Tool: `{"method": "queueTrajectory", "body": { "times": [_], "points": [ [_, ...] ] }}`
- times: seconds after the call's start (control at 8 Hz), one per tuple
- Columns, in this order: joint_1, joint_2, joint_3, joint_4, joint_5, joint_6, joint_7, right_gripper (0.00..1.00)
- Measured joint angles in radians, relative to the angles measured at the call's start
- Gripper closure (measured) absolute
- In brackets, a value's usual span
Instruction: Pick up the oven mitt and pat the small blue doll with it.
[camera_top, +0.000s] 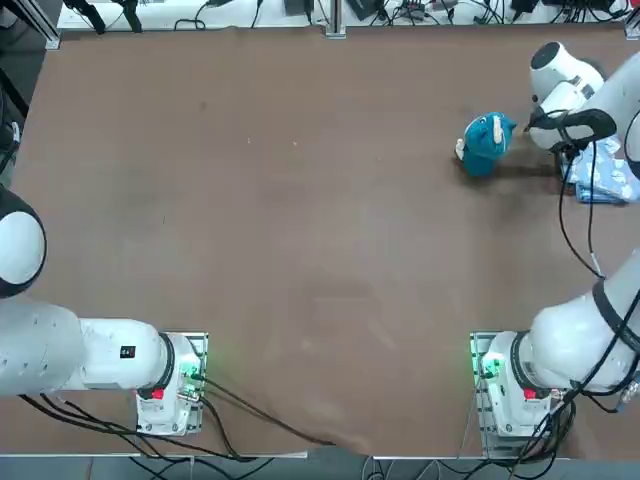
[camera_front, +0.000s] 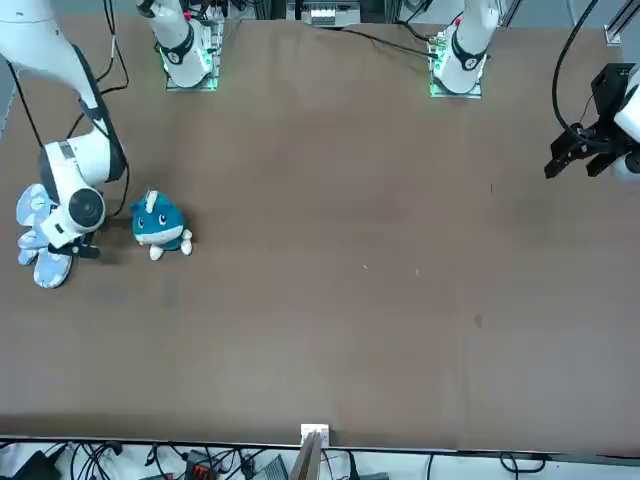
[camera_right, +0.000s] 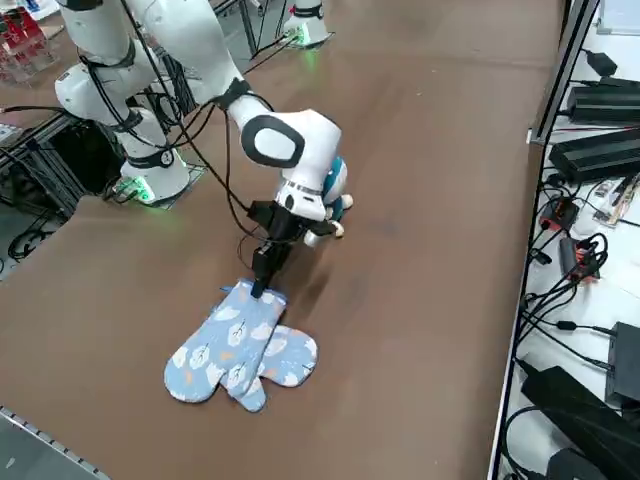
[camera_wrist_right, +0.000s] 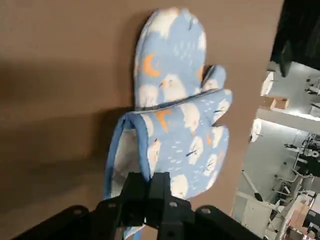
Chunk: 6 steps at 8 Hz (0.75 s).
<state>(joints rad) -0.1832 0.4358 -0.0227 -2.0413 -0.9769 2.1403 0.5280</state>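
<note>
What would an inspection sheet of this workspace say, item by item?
Surface: brown tabletop, small marks
Upper oven mitt: cuff pinched by the right gripper, lying across the other mitt
Blue doll: on the table beside the right arm
Clutter: nothing seen on the tabletop
Right gripper: closed on the cuff
Cables: along the right arm; more on the white surface beyond the table's edge
Surroundings: metal frame, electronics; people: nothing seen

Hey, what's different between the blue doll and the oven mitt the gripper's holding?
The doll is a rounded plush, while the gripped mitt is flat fabric. The doll is deeper teal with a pale belly; the mitt is light blue with white prints. The doll is untouched beside the arm, but the mitt's cuff is pinched by the right gripper. Both are bluish and soft-looking.
</note>
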Motion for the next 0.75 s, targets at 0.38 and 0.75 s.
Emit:
{"method": "queueTrajectory", "body": {
  "times": [0.38,0.75],
  "points": [
    [0.002,-0.129,0.007,0.021,0.152,-0.062,-0.180,0.97],
    [0.022,-0.259,0.014,0.080,0.310,-0.199,-0.354,0.97]
  ]
}}
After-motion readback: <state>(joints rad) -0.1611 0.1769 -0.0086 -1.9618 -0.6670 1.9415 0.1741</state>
